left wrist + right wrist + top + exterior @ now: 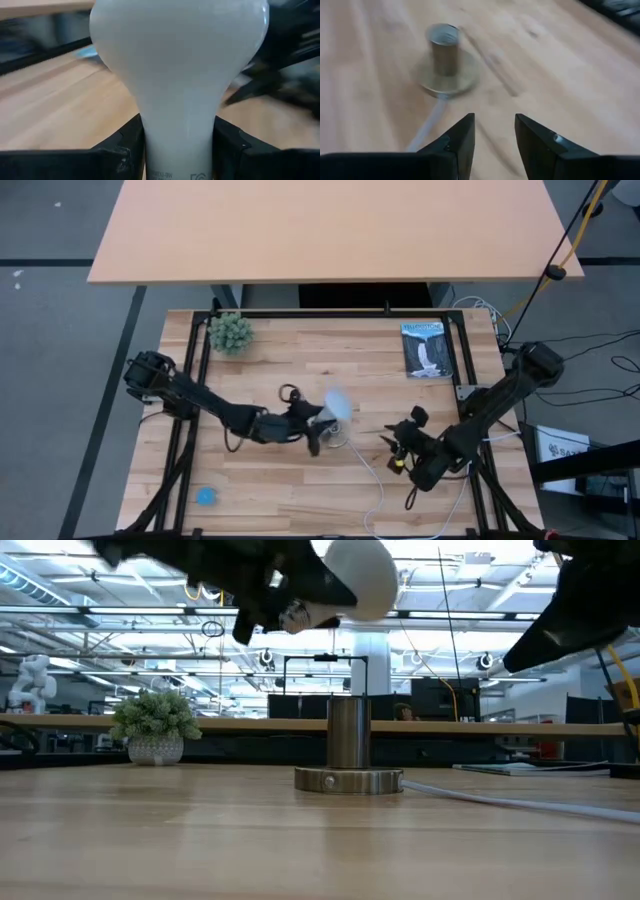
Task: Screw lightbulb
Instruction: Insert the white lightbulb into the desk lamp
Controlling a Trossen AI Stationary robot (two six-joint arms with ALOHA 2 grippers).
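White lightbulb with domed head and narrow neck, clamped in the left gripper above the socket.

Right gripper, fingers apart and empty, hovers near the socket over bare table.

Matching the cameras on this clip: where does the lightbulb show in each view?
High view: lightbulb at table centre, held in the left pincer.
Low view: top centre, above the socket.
Left wrist view: fills the middle, between the fingers.
Right wrist view: not in it.
Shared landmark: the socket.
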